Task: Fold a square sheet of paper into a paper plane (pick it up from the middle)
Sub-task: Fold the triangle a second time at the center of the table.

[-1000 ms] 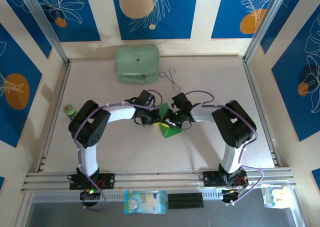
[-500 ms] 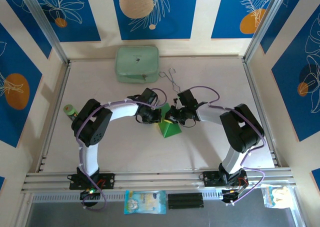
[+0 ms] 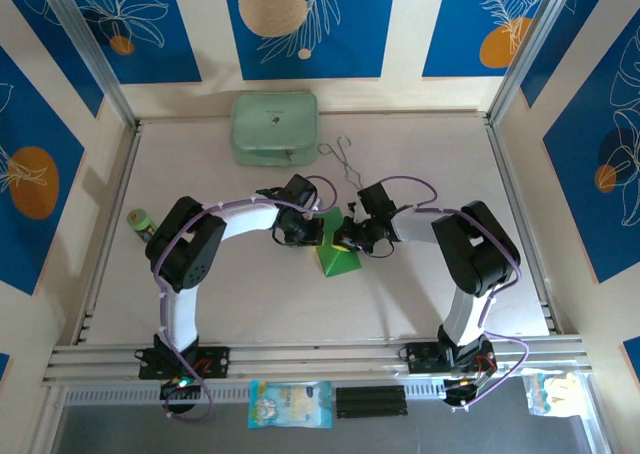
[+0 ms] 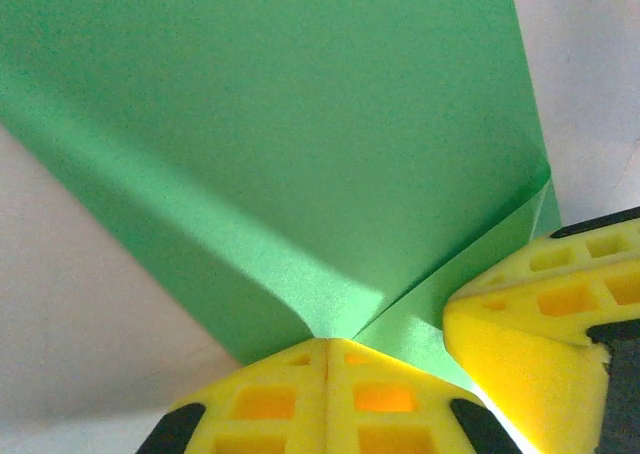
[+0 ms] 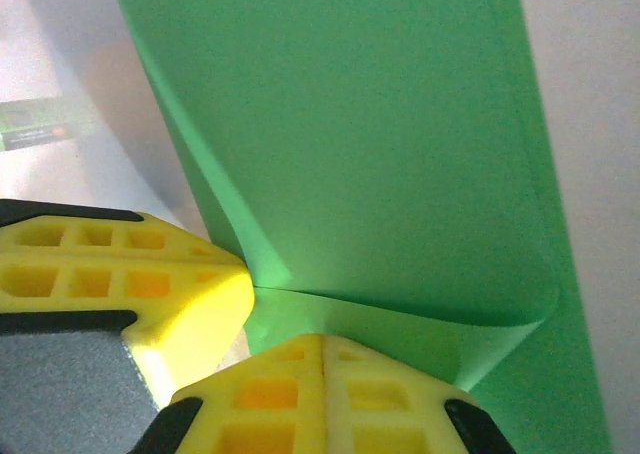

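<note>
The square sheet of paper (image 3: 338, 258) is bright green and partly folded, lying mid-table as a triangle with a flap behind it. My left gripper (image 3: 318, 236) and right gripper (image 3: 343, 242) meet tip to tip over it, both shut. In the left wrist view the shut left gripper (image 4: 328, 341) touches the paper (image 4: 300, 154) where a soft fold and a flap edge meet, with a right finger (image 4: 520, 324) beside it. In the right wrist view the shut right gripper (image 5: 322, 338) rests on the lower layer of paper (image 5: 360, 144) just before the curled fold, beside a left finger (image 5: 150, 274).
A pale mint case (image 3: 274, 127) stands at the back of the table, with thin wire tongs (image 3: 340, 156) to its right. A small green roll (image 3: 139, 219) lies at the left edge. Two packets (image 3: 290, 404) (image 3: 548, 392) lie beyond the front rail.
The right arm's wrist and elbow have swung a little, and its gripper has drawn slightly away from the left one. The left arm and the paper have hardly moved.
</note>
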